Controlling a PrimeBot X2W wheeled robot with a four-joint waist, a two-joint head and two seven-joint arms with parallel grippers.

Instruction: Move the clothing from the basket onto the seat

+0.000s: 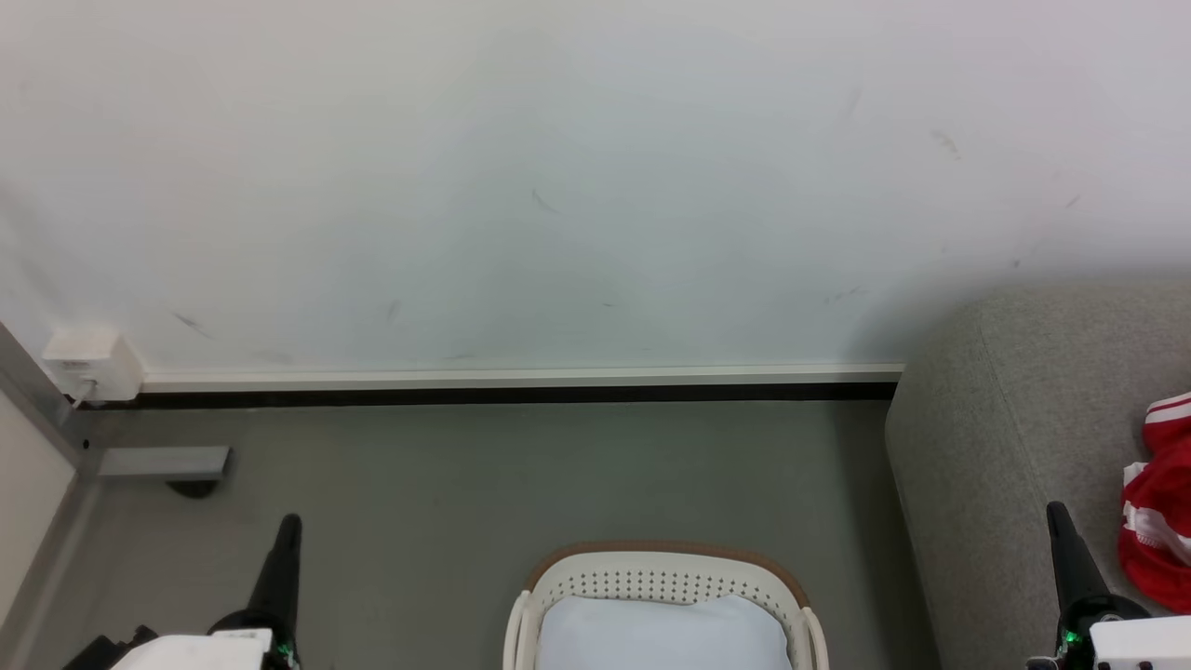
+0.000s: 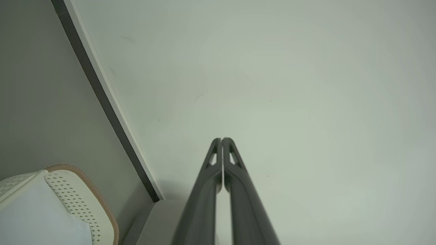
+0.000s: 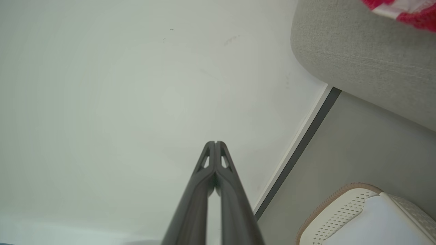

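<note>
Looks pretty much done: the clothing [image 1: 1158, 502] sits on the seat [image 1: 986, 437] right of the basket [image 1: 665, 577], with just a white cloth [image 1: 661, 633] showing inside. The left gripper [image 1: 290, 521] and right gripper [image 1: 1054, 510] are pinched together, empty.

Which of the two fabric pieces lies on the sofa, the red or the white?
The red clothing, striped white, lies on the sofa; the plain white cloth is in the basket.

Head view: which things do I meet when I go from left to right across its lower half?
White wall box → left gripper → basket with a white cloth inside → seat → right gripper, in front of the seat → clothing lying on the seat.
</note>
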